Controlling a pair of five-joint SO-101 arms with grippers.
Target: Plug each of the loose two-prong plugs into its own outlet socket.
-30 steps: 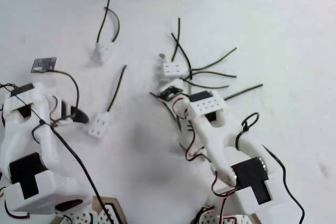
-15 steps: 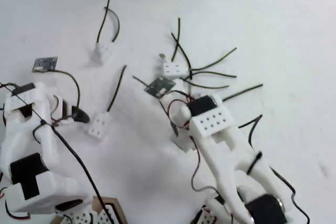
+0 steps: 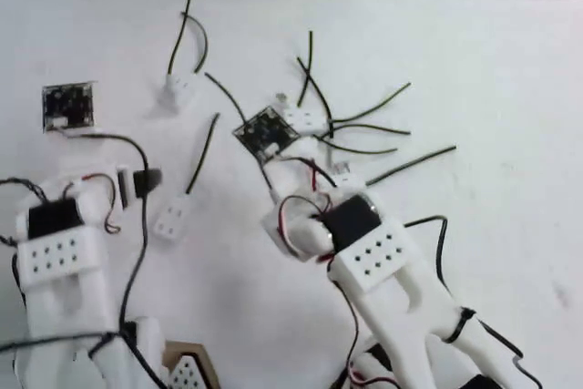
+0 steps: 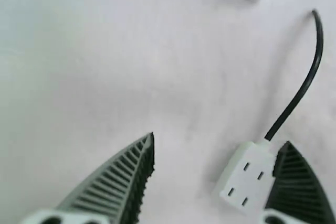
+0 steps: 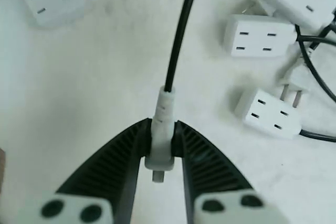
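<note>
The plug sits low in the centre of the right wrist view, clenched by its white body in the right end effector. Its black cord runs toward the top of the frame and what looks like a prong tip pokes out beneath the fingers. If the prongs do face the wrist, pushing toward any socket would lead with the cord end and the plug would have to be re-gripped. A thin side grip could also let it twist. The nearest socket block, at centre right, lies loose on the table with another plug's prongs just beside it, so a push would likely slide it away or snag that cord. In the left wrist view the left end effector is spread wide, one finger just beside a second socket block at lower right, not gripping it. Every socket face that shows has bare slots.
</note>
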